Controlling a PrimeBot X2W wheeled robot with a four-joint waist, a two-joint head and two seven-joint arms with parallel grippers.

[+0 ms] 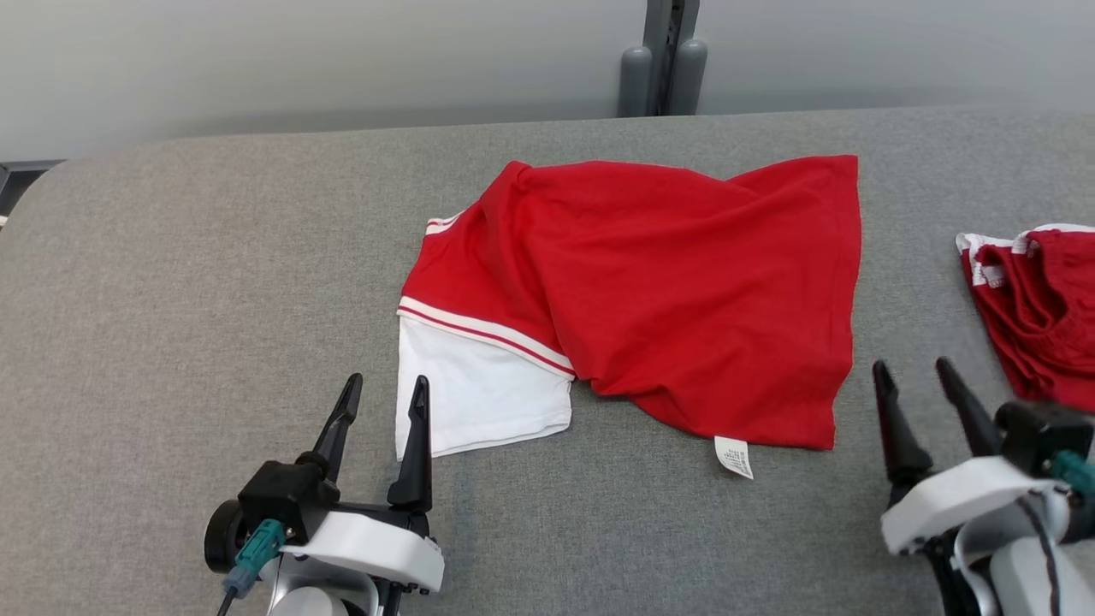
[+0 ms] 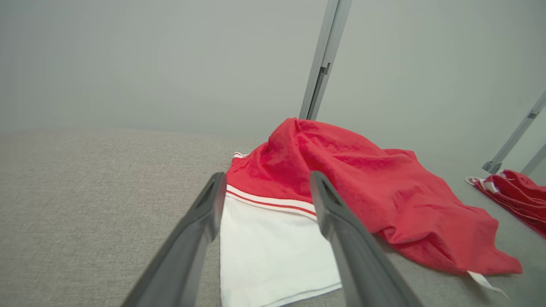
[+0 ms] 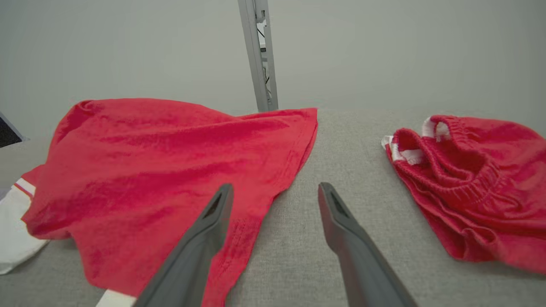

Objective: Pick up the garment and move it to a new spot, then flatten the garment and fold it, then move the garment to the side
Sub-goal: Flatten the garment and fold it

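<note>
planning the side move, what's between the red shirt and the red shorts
Bare grey cloth surface, in the head and right wrist views; the open right gripper sits at the gap's near end.

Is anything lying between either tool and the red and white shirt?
Nothing visible does. The left tool is open right at the white part of the shirt, the right tool open near its right corner, with only bare grey surface between. The red shorts sit apart, further right.
</note>
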